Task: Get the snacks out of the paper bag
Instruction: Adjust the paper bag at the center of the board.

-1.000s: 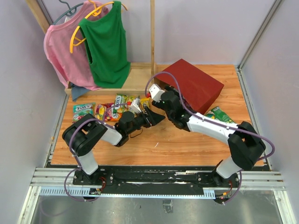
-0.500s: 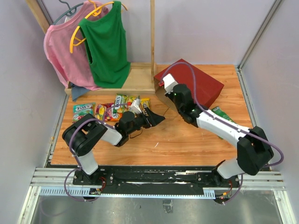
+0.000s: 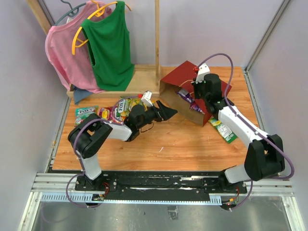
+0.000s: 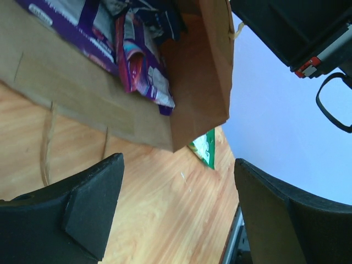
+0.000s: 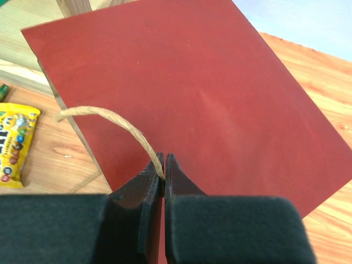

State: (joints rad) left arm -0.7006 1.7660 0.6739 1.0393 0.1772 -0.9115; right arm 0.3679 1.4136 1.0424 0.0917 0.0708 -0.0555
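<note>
The red paper bag [image 3: 183, 77] is at the back right, tipped with its brown mouth toward the left. My right gripper [image 3: 194, 90] is shut on its twisted handle [image 5: 110, 124], over the red side [image 5: 198, 88]. Purple snack packets [image 3: 185, 98] show inside the mouth [image 4: 137, 66]. My left gripper [image 3: 168, 113] stands open just in front of the mouth [image 4: 176, 212], with nothing between its fingers. Several snacks [image 3: 115, 109] lie on the table to the left, among them a green one [image 3: 85, 112] and a yellow one [image 5: 14, 143]. Another green packet [image 3: 224, 129] lies right of the bag [image 4: 204, 149].
A wooden rack [image 3: 157, 43] at the back left carries a pink top [image 3: 65, 50] and a green top [image 3: 111, 45] on hangers. The bag's second handle [image 4: 47, 146] lies flat on the wooden table [image 3: 163, 149]. Walls close in on both sides.
My right gripper moved a little to the right, shut on the bag's handle and tipped the bag so its mouth gapes. My left gripper moved right, toward the mouth.
</note>
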